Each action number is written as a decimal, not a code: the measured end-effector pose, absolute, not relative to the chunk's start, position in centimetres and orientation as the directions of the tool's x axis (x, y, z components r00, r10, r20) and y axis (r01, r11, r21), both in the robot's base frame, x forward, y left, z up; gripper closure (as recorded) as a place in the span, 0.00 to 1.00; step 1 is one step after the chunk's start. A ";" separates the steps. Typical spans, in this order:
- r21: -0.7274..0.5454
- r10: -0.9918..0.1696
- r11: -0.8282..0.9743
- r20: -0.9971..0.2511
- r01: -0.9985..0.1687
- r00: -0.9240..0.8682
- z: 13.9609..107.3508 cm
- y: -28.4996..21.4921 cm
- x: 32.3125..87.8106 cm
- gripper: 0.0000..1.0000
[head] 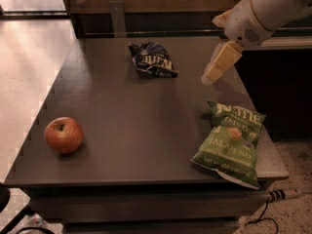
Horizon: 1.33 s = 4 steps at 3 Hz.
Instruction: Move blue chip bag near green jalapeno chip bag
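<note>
The small crumpled navy foil chip bag (152, 59) lies far-centre on the dark grey table (122, 130), well apart from the large flat green jalapeno chip bag (229, 141) at the near-right edge; the cream gripper (218, 67) hangs between them, fully open.

White arm (280, 1) enters at far right: fat rounded tube, smooth plastic shell w/ a soft sheen, warm-lit on top, greyer underneath. A thin dark seam (254, 8) rings it where the tube meets the wrist housing (243, 26). The housing is a white bulb approx. as wide as the tube, w/ a small patch of tiny dark vent holes (251, 35) on its near side. A tan-orange bit (221, 18) pokes out at its left edge. The gripper (217, 68) sits just below the housing, far right: pale cream-yellow, flat, blocky, narrowing to a rounded whitish tip.
</note>
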<state>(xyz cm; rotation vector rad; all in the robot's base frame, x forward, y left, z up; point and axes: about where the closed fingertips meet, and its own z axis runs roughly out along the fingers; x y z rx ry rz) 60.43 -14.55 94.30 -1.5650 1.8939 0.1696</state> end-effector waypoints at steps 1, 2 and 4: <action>-0.298 -0.798 0.281 -0.601 -0.912 -0.049 91.8 -12.3 63.6 0.00; -0.269 -0.752 0.262 -0.659 -0.927 -0.021 89.6 -10.0 66.7 0.00; -0.210 -0.622 0.227 -0.782 -0.951 0.024 86.9 -4.8 70.5 0.00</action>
